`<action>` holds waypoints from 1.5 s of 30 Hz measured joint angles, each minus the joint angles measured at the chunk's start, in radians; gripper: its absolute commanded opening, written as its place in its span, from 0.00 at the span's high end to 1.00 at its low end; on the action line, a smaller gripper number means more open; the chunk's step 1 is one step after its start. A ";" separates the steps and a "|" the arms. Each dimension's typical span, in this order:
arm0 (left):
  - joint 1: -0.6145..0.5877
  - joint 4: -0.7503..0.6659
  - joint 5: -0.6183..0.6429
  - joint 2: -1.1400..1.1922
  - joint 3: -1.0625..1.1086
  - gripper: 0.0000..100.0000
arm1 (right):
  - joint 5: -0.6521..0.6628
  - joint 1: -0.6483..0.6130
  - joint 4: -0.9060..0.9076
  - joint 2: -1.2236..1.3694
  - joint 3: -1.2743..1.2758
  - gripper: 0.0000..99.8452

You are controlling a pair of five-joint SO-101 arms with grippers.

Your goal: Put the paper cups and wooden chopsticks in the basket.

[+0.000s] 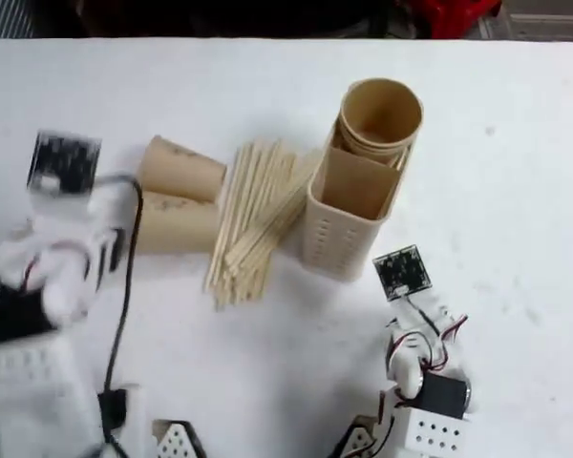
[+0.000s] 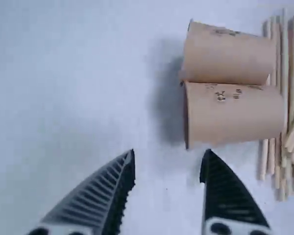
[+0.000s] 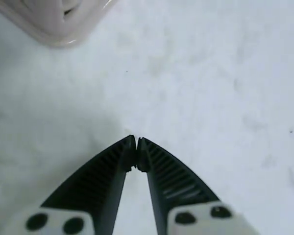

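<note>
Jaws of left gripper [image 2: 169,155] stand wide, empty, facing a lying paper cup [image 2: 231,115], presumably for pickup. Right gripper [image 3: 136,143] closed, empty.

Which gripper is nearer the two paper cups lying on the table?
Left. The left gripper, open, sits just short of the lying cups; the right gripper, shut, is over bare table by the basket, farther off.

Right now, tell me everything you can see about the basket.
The basket is a tall, cream, plastic-looking box with rows of small holes in its near wall. It stands upright on the table, open at the top, holding a nested stack of paper cups at its far end. The wooden chopsticks lie piled against its side.
</note>
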 measured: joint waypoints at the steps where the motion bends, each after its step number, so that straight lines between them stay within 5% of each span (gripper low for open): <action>1: 0.026 -0.020 0.031 0.068 -0.028 0.77 | 0.000 0.000 0.000 0.000 0.000 0.98; 9: 0.137 -0.040 0.209 0.643 -0.324 0.74 | 0.000 0.000 0.000 0.000 0.000 0.98; 16: 0.138 -0.011 0.304 0.899 -0.477 0.74 | 0.000 0.000 0.000 0.000 0.000 0.98; 31: 0.138 0.006 0.311 0.979 -0.494 0.74 | 0.000 0.000 0.000 0.000 0.000 0.98; 45: 0.381 0.064 0.348 0.984 -0.562 0.74 | 0.000 0.000 0.000 0.000 0.000 0.98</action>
